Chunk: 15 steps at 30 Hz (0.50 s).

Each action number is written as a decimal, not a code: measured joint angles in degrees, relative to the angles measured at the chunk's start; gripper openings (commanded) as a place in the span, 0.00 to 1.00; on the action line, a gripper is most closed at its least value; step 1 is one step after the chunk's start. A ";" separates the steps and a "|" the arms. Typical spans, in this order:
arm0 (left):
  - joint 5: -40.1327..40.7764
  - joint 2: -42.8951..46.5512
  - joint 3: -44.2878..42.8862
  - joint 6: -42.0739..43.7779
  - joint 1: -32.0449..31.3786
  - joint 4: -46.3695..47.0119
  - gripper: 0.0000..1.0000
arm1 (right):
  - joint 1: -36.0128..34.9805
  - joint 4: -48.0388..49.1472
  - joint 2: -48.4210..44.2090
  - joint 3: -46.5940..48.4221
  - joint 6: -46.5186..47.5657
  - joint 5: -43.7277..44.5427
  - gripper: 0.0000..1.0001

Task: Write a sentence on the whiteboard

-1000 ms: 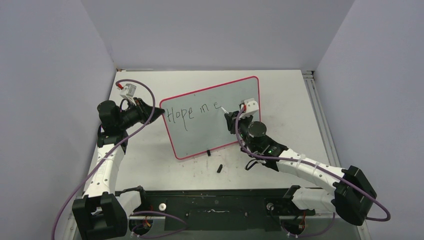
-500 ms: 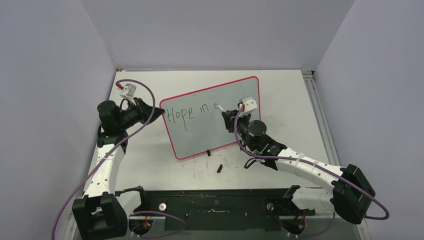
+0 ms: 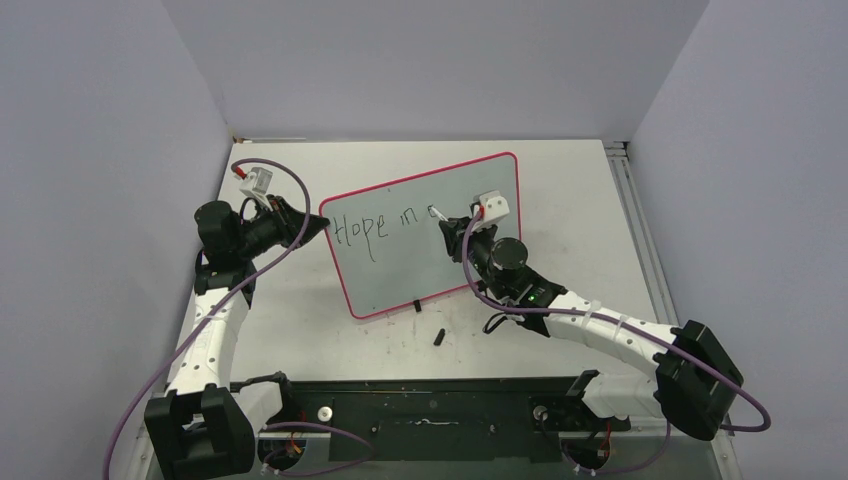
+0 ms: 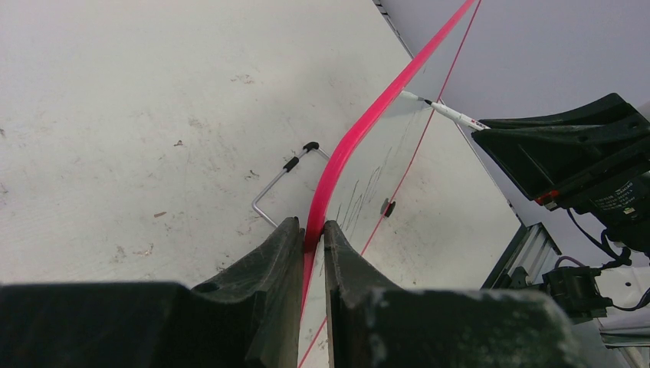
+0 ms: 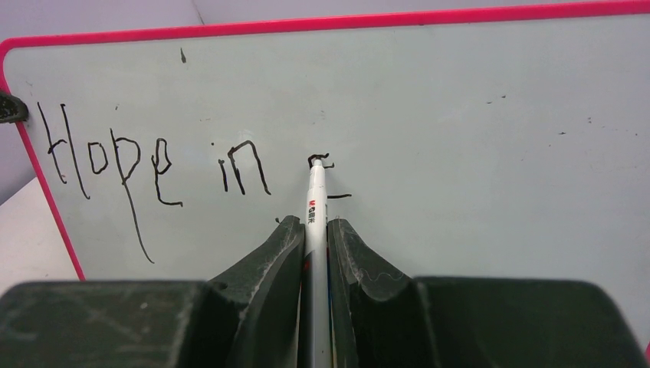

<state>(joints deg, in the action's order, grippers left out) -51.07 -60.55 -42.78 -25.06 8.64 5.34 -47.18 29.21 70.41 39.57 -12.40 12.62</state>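
Observation:
The whiteboard (image 3: 440, 255), pale grey with a red-pink rim, stands tilted at the table's middle. The sentence (image 3: 378, 224) reads "Hope in" plus a partly drawn letter; it also shows in the right wrist view (image 5: 157, 165). My left gripper (image 3: 318, 226) is shut on the whiteboard's left rim (image 4: 326, 203). My right gripper (image 3: 450, 240) is shut on a white marker pen (image 5: 314, 211). The pen tip touches the board at the partly drawn letter (image 5: 320, 161). The pen also shows in the left wrist view (image 4: 448, 113).
A small black pen cap (image 3: 438, 336) lies on the table in front of the board. A black foot (image 3: 415, 305) sits at the board's lower edge. A wire stand (image 4: 283, 180) shows behind the board. A rail (image 3: 630, 200) runs along the table's right edge.
My right gripper has moved a little left and up with the pen, and the stroke after "in" has grown. The left arm and the board have not moved.

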 measured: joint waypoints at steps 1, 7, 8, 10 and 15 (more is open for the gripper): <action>0.00 0.00 0.00 0.02 0.00 -0.02 0.12 | 0.00 0.15 0.07 0.02 0.02 0.00 0.05; 0.00 0.00 0.00 0.00 0.00 0.00 0.12 | 0.00 0.76 0.35 0.09 0.02 0.11 0.05; 0.00 0.00 0.00 0.02 0.00 0.00 0.12 | 0.00 0.76 0.35 0.09 0.00 0.17 0.05; 0.00 0.00 0.00 0.00 0.00 0.00 0.12 | -0.02 0.76 0.35 0.09 0.00 0.37 0.05; 0.00 0.00 0.00 0.02 0.00 0.00 0.12 | -0.04 0.74 0.33 0.09 0.00 1.11 0.05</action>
<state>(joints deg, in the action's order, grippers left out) -51.07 -60.55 -42.78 -25.04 8.64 5.34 -47.22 29.95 70.74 39.66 -12.40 13.74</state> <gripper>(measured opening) 0.127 0.158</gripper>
